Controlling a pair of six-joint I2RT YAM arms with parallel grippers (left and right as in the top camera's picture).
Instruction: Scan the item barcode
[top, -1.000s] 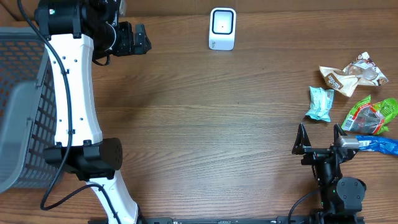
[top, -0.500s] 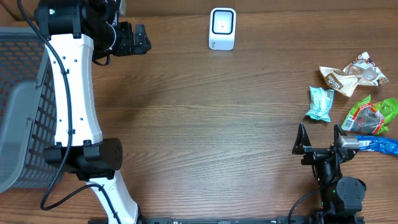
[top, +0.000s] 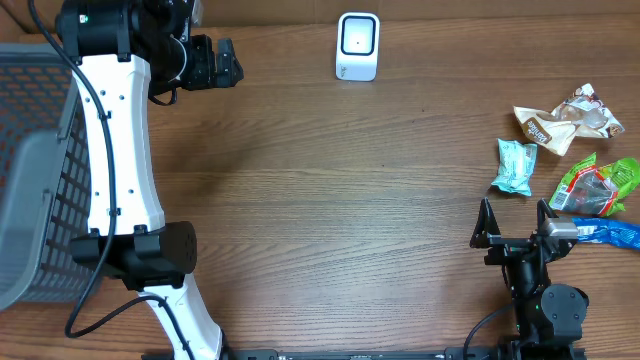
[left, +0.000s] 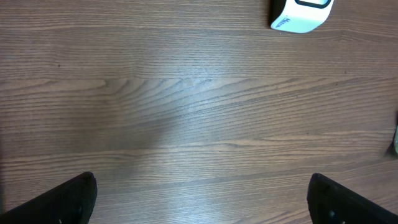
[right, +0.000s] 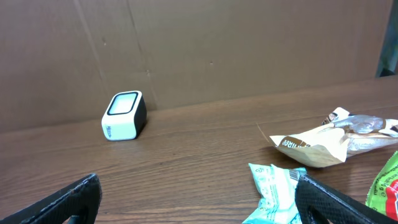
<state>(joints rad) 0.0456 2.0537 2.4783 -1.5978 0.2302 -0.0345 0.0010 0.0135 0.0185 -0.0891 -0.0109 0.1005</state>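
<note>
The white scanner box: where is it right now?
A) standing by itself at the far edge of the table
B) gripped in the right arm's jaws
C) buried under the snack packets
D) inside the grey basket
A: the white scanner box stands by itself near the far edge of the table, well apart from the snack packets at the right side.

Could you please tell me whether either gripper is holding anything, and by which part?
Nothing is held: the left gripper and the right gripper both show open, empty jaws.
</note>
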